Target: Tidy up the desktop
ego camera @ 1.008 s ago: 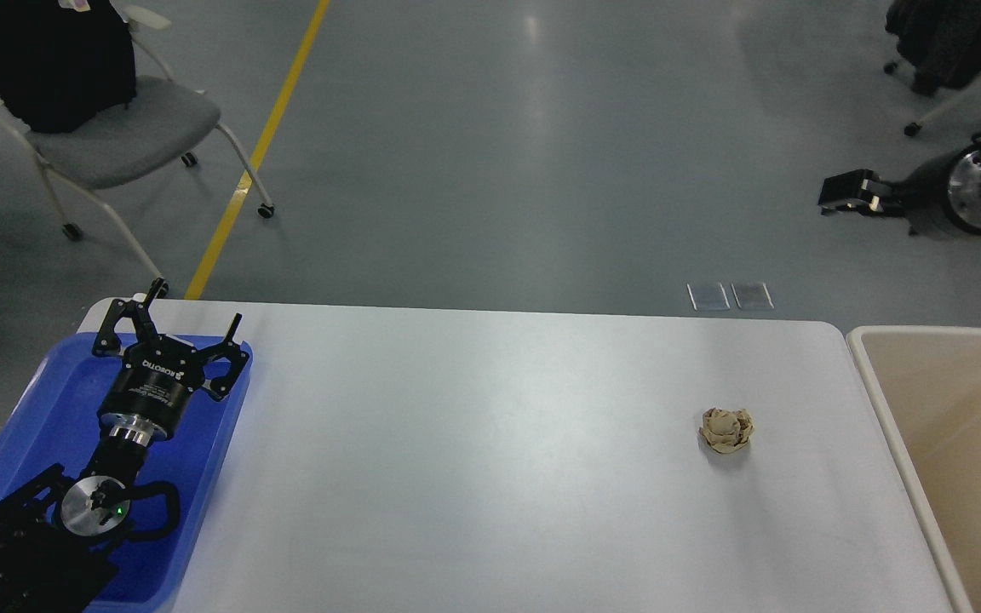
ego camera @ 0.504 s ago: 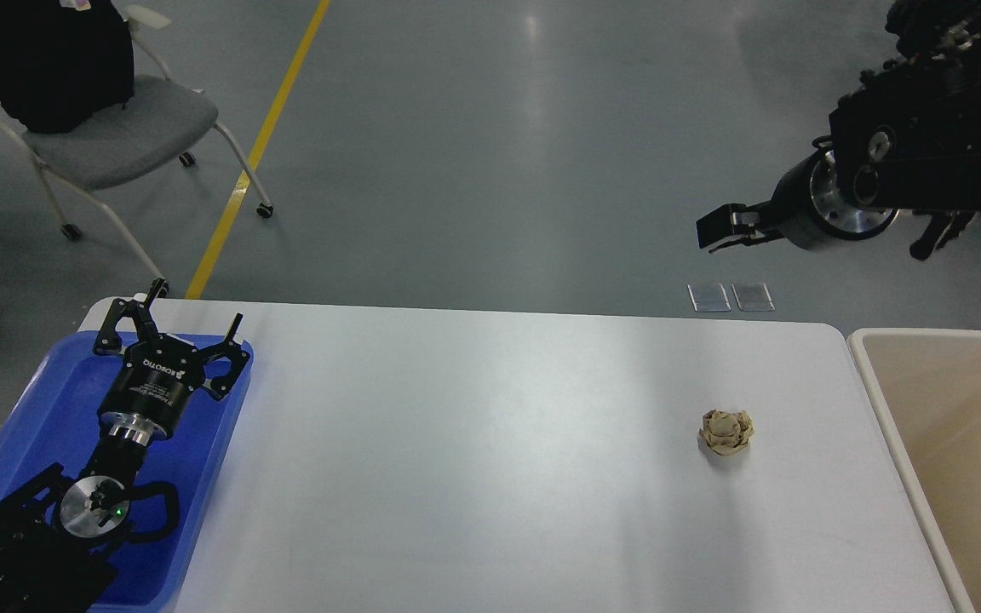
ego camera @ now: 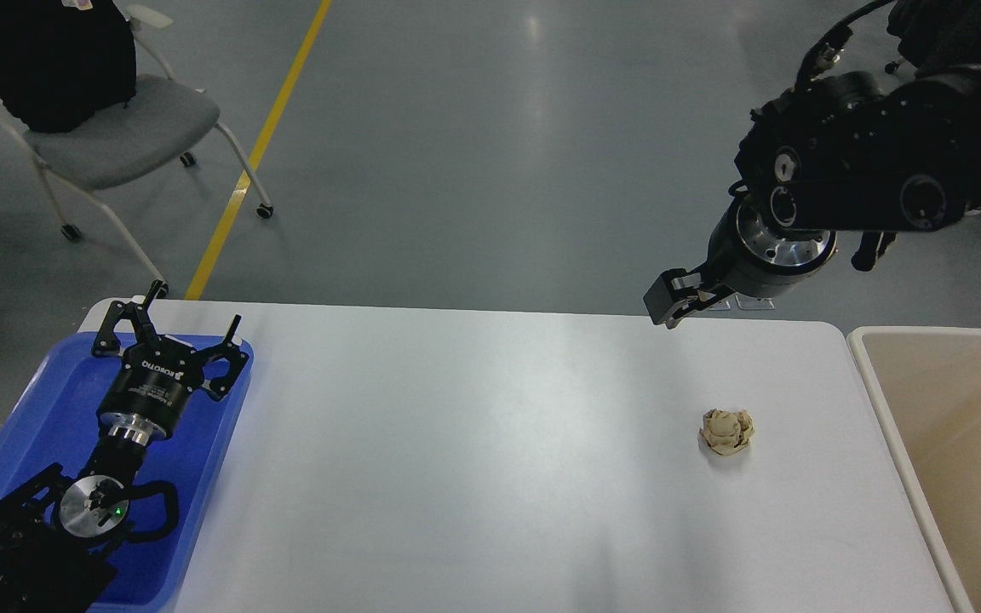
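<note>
The left gripper [ego camera: 174, 323] is hovering spread wide and empty at lower left; the right gripper [ego camera: 674, 300], finger spacing unreadable, is hanging above the desktop [ego camera: 473, 460] at upper right.

A single head camera is looking forward and down from above the near edge of the desktop [ego camera: 473, 443], taking in its whole width and the floor [ego camera: 490, 153] beyond.
</note>
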Controlling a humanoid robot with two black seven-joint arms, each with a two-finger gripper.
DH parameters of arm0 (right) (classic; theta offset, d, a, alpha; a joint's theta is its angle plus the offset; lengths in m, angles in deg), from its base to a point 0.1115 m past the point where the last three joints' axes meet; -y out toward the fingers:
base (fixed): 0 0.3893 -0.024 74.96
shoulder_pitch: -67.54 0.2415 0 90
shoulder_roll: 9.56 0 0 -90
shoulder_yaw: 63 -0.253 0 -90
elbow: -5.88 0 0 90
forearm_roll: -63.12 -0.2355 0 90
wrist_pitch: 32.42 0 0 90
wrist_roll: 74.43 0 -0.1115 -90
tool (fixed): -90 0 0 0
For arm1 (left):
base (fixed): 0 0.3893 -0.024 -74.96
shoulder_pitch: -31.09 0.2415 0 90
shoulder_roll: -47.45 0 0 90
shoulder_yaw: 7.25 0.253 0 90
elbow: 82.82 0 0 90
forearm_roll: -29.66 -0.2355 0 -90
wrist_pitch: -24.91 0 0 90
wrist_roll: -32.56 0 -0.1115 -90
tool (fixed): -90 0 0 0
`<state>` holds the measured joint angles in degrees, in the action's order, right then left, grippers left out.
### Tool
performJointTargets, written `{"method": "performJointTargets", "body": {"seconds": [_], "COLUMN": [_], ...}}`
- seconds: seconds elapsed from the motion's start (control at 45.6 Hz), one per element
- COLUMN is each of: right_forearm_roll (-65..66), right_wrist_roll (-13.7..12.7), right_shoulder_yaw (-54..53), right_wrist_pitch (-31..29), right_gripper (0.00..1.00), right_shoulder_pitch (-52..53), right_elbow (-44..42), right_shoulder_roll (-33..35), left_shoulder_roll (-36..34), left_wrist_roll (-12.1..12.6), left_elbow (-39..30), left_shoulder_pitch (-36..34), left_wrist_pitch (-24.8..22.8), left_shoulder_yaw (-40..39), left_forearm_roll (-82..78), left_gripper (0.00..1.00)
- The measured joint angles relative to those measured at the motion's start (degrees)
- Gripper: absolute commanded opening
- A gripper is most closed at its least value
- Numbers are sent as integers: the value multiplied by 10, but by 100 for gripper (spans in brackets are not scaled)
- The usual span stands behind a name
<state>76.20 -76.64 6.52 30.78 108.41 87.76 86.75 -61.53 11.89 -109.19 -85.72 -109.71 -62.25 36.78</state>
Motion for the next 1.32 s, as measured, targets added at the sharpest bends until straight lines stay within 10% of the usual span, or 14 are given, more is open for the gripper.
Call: {"method": "performJointTargets", "body": {"seconds": [0.438,1.315], "right_forearm_roll": [-10,-137], "right_wrist_roll": [-1,-1], "right_shoulder_yaw": [11,91], "right_wrist_pitch": [-153,-182], "right_gripper": [100,100], "right_shoulder_pitch": [65,97], "right_elbow": [23,57], "right_shoulder_roll": [35,71], "left_shoulder_roll": [0,0], "left_wrist_roll": [0,-1], "left_elbow": [0,0], "left_shoulder_pitch": [2,2], "left_wrist_pitch": [0,0], "left_shoulder_yaw": [-2,-2], "left_forearm_roll": [0,0], "left_gripper": [99,99]}}
